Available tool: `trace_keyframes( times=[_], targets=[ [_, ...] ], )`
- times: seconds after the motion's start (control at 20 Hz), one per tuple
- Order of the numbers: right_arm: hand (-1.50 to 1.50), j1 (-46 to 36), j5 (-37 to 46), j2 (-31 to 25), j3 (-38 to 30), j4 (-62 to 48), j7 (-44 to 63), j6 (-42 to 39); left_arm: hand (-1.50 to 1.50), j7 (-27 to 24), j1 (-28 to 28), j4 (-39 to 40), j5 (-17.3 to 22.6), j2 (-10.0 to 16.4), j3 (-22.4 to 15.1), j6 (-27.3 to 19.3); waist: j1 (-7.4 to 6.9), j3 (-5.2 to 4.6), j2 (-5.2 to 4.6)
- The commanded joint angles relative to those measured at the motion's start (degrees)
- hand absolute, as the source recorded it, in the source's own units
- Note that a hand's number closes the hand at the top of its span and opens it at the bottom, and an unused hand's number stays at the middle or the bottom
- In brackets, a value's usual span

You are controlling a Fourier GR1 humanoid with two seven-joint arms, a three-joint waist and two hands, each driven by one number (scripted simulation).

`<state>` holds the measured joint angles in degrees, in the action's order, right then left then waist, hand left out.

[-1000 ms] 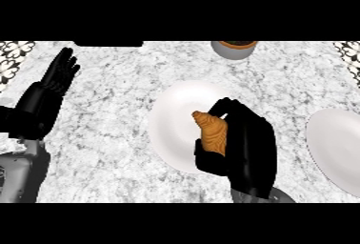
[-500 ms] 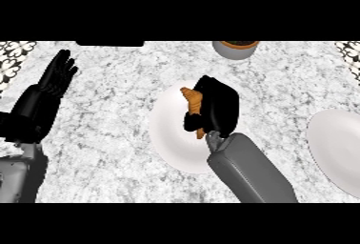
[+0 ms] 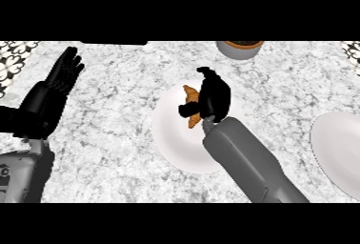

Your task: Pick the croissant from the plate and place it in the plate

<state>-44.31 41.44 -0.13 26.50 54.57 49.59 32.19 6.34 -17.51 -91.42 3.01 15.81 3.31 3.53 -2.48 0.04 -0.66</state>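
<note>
Right hand (image 3: 213,97) is curled round the croissant (image 3: 190,107) over the middle plate (image 3: 172,143); left hand (image 3: 53,95) spread open; spare plate (image 3: 337,147) at the counter's right edge.

Smooth grey forearms (image 3: 246,164), each tipped in black: left robot hand (image 3: 48,102), right robot hand (image 3: 214,99)

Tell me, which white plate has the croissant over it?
The middle plate, beneath the right hand holding the croissant. The other plate sits alone at the right edge.
</note>
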Motion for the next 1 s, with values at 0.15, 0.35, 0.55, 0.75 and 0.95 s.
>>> trace_keyframes(
  times=[0.15,0.35,0.55,0.75,0.95],
  targets=[
    [-1.50,-5.0,-10.3,0.1,-0.2,-7.6,-10.0,15.8,0.00,1.5,-1.8,-0.5,-0.7,0.1,-0.1,-0.2,-0.83,0.04,-0.17],
    [-1.50,-2.1,-12.1,0.1,-2.4,-3.4,-15.5,22.8,0.00,2.4,1.4,-2.3,1.3,1.1,1.0,1.7,0.34,0.04,0.34],
    [-1.50,-0.5,-17.1,0.1,-2.0,3.6,-15.4,24.0,0.00,1.5,2.6,-2.0,0.5,0.2,1.3,0.7,1.56,-0.01,0.75],
    [-1.50,5.8,-17.7,-1.1,-6.4,8.8,-21.4,24.9,0.00,-1.0,2.3,0.6,0.2,1.2,3.2,1.2,2.67,-0.02,0.75],
    [-1.50,16.2,-17.5,-6.8,-5.9,23.5,-19.4,21.9,0.00,2.9,1.9,-2.8,1.2,1.3,3.6,0.9,3.69,-0.01,1.13]
  ],
)
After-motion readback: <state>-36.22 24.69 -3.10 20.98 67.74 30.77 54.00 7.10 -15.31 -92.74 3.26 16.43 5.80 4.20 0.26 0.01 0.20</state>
